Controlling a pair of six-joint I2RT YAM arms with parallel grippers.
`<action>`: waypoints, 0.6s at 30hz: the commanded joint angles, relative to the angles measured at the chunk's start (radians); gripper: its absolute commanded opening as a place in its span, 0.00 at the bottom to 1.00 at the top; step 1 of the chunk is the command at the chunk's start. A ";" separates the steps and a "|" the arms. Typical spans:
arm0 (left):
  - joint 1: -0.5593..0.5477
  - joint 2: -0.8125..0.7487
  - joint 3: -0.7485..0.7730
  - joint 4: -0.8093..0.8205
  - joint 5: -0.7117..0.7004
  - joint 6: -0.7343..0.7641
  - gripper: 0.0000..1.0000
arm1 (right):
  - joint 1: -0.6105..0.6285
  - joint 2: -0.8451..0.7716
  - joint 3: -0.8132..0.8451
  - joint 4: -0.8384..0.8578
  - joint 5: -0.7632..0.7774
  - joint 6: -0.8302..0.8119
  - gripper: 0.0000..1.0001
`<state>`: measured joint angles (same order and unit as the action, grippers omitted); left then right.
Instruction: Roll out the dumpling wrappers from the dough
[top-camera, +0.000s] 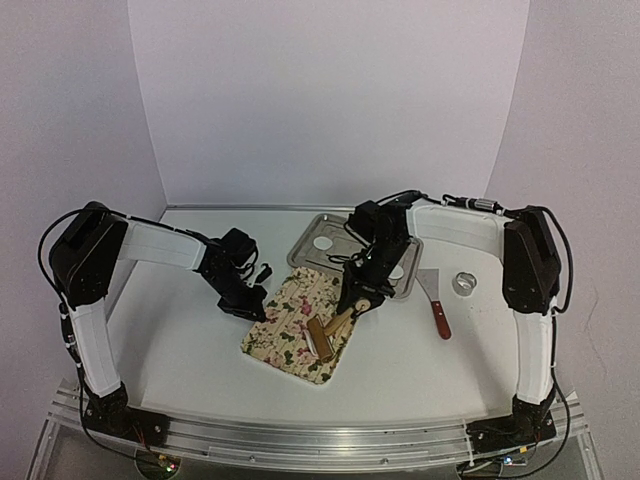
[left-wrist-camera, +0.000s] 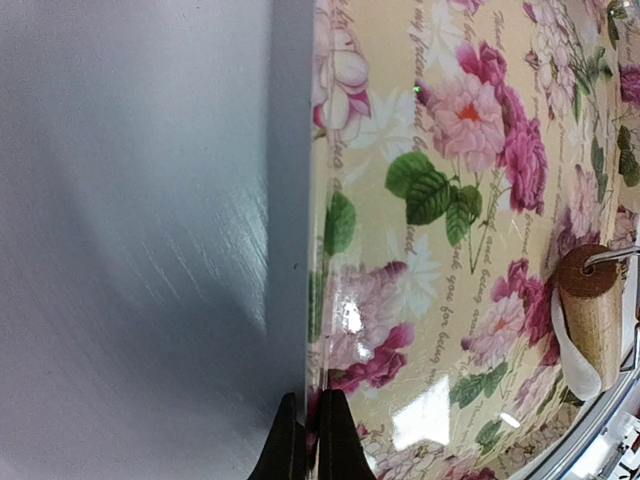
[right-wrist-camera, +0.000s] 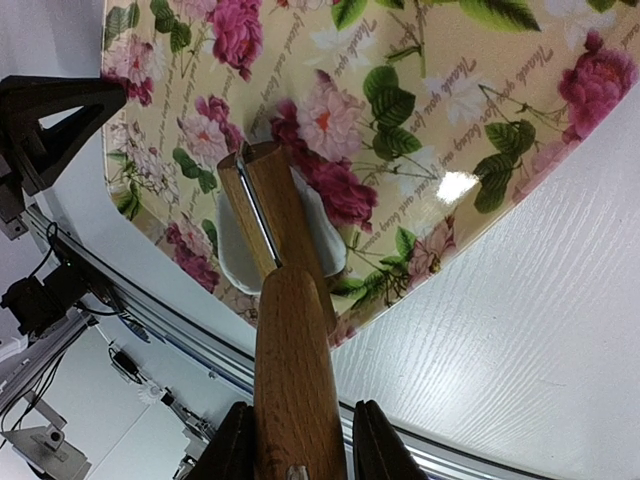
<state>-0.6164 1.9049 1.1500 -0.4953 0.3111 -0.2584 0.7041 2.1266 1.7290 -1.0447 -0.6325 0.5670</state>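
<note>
Right jaws are clamping the roller (right-wrist-camera: 290, 330), its drum pressing the wrapper (right-wrist-camera: 228, 255) just ahead. Left jaws are gripping the mat's (left-wrist-camera: 450, 200) edge. Wrapper's looking soft, thin, tear-prone: I'm favouring lifting by its rim.

I see my tool (right-wrist-camera: 300, 445) clamped on the wooden roller (right-wrist-camera: 292, 340) by its handle, one finger on each side. Ahead of the tool, roller head sits on a flat white dough piece (right-wrist-camera: 232, 262) on the floral tray (right-wrist-camera: 450, 110). White counter (right-wrist-camera: 520, 330) right of the tool.
</note>
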 joint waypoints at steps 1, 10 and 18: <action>0.035 0.033 0.001 -0.077 -0.078 -0.002 0.00 | 0.034 0.247 -0.063 -0.246 0.537 0.056 0.00; 0.035 0.038 0.015 -0.114 -0.082 -0.019 0.00 | 0.113 0.322 -0.043 -0.206 0.506 0.090 0.00; 0.036 0.056 0.050 -0.137 -0.072 -0.010 0.00 | 0.148 0.365 0.018 -0.200 0.492 0.106 0.00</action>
<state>-0.5922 1.9126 1.1764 -0.5691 0.3096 -0.2607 0.7827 2.2143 1.8608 -1.0901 -0.6136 0.6068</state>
